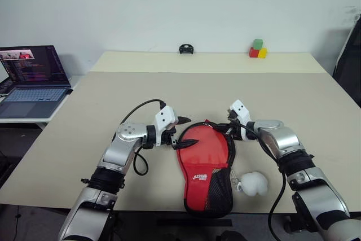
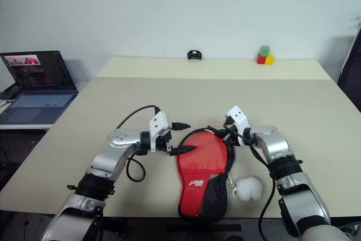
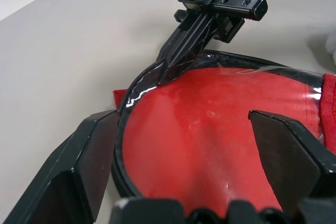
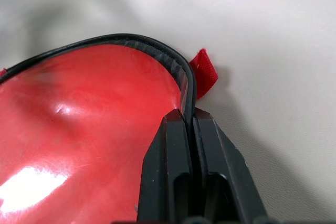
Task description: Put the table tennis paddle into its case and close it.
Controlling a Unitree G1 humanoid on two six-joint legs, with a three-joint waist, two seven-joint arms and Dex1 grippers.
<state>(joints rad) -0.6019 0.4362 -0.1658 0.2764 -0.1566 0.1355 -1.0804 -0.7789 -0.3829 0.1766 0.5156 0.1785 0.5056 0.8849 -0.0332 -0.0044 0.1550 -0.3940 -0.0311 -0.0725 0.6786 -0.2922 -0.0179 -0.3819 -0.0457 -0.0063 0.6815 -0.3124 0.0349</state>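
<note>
The case (image 1: 204, 179) is lying flat on the beige worktop (image 1: 84, 117), near its front edge and between the two arms, red side up with the white logo and black mesh toward the front. The paddle (image 1: 204, 146) is sitting wholly inside the case: its round red face is showing through the clear window at the far end, ringed by the black zipper edge, while the handle end is hidden under the fabric.

The right gripper (image 4: 189, 121) is reaching in from the right side, and its fingers are pinched together on the black rim of the case at the far right of the window. A small red fabric tab (image 4: 205, 72) is sticking out just beside that pinch point.

The left gripper (image 1: 181, 129) is hovering at the far left of the window. Its fingers (image 3: 89, 156) are spread wide, one on each side of the rounded rim, and are gripping nothing.

A white fluffy ball (image 1: 254, 183) is resting on the worktop just right of the case, near the mesh. A stack of coloured blocks (image 1: 258, 49) and a small black object (image 1: 186, 48) are sitting at the far edge, well apart from the case. An open laptop (image 1: 31, 80) is standing on a separate surface to the left.
</note>
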